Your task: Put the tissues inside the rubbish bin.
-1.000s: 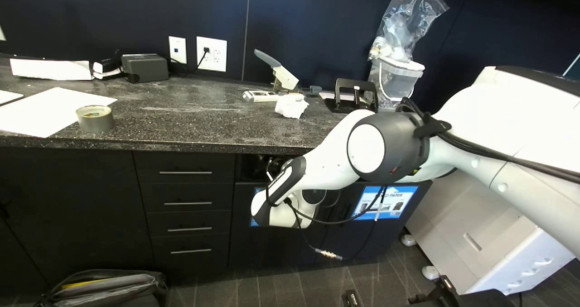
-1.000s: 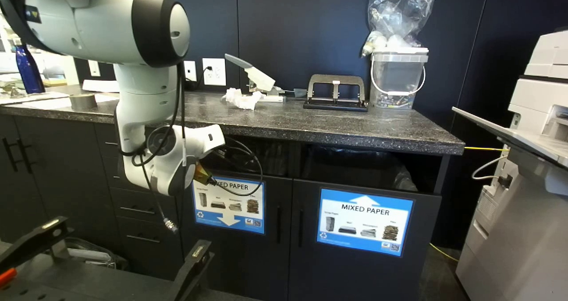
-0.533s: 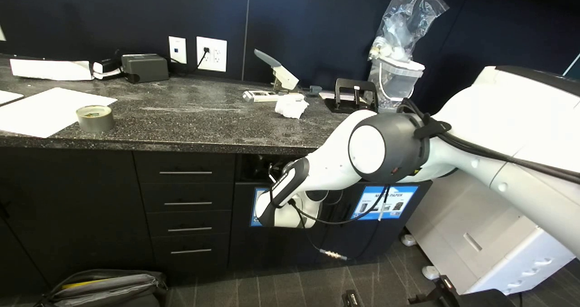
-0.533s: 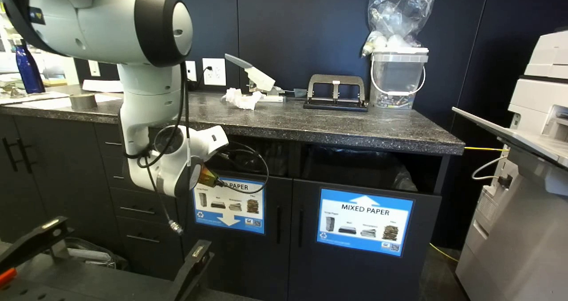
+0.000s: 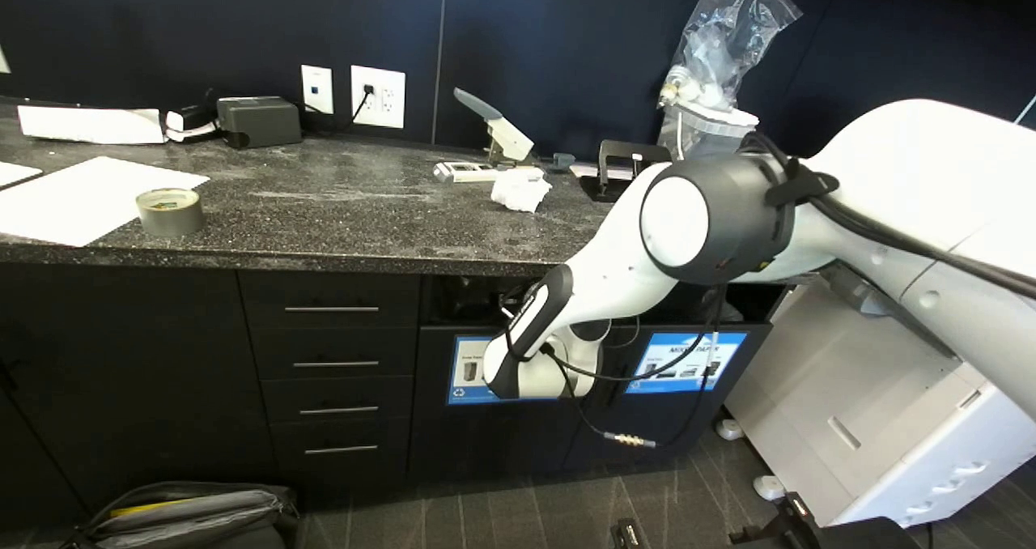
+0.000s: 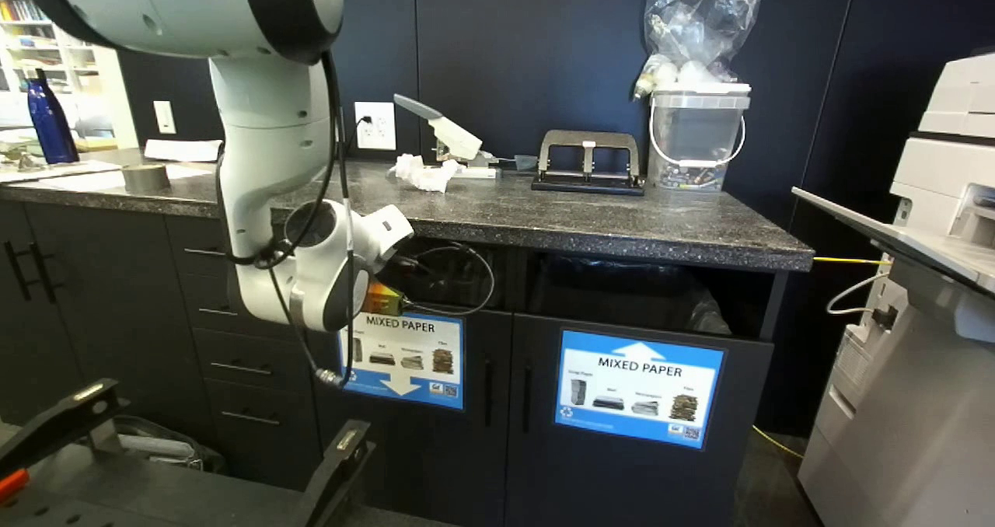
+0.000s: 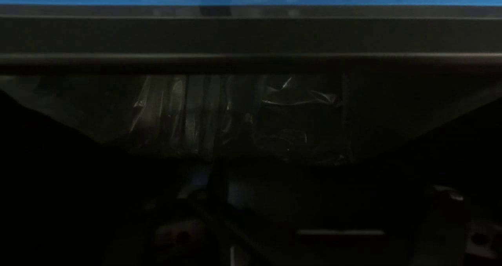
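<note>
My two-fingered pincer (image 7: 331, 234) is spread wide under the dark speckled bench (image 6: 591, 212), with nothing that I can make out in its grip, though the wrist view is nearly black there. Around and below it seems to be the rubbish bin (image 7: 243, 121), with a creased, shiny plastic lining (image 7: 188, 115); on the near side runs the flat dark front panel (image 6: 435, 457) with its blue-and-white paper label (image 6: 404, 356). Whether anything lies in the bin I cannot tell.

I judge that backing out comes next. If I lift crookedly, the spread pincer may hook a fold of lining and drag it up, since the dark hides how close they are. My white jointed arm (image 6: 272, 123) bends low before the bench's near edge, so rising too soon could knock it against the underside, and the black cable with a metal connector (image 5: 630, 440) could snag on the panel's top edge.

The crumpled white paper tissues (image 6: 424, 176) I can see lie on the bench, in front of the white-and-grey long-handled stapler (image 6: 457, 140) and left of the black metal hole punch (image 6: 588, 185). In reaching for them I could pinch the stapler's base too, as it lies just behind.
</note>
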Available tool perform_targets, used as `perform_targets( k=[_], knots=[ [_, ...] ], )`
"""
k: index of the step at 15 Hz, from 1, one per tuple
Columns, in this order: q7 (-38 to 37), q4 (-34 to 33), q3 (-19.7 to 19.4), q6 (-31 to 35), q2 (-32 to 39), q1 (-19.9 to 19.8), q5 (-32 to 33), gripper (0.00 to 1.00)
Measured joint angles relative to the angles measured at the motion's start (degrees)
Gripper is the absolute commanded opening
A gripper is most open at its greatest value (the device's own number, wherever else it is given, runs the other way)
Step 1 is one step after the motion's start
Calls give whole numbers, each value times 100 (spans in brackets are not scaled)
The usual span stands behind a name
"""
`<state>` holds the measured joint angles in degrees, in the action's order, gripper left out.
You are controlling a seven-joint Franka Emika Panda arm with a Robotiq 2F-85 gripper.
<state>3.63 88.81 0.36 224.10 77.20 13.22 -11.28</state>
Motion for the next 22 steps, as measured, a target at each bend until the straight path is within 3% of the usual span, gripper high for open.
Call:
perform_targets(
  k=[4,9,13,18,22],
  knots=[
    [415,960,-168,-1017,-1043,79,-60,100],
    [493,2012,-562,-3230,-2463,361,149,100],
    [477,2486,-810,-5285,-3678,544,972,100],
    [156,2249,-825,-7481,-4770,574,2259,100],
    [83,1565,-420,-7932,-4918,232,2293,100]
  ],
)
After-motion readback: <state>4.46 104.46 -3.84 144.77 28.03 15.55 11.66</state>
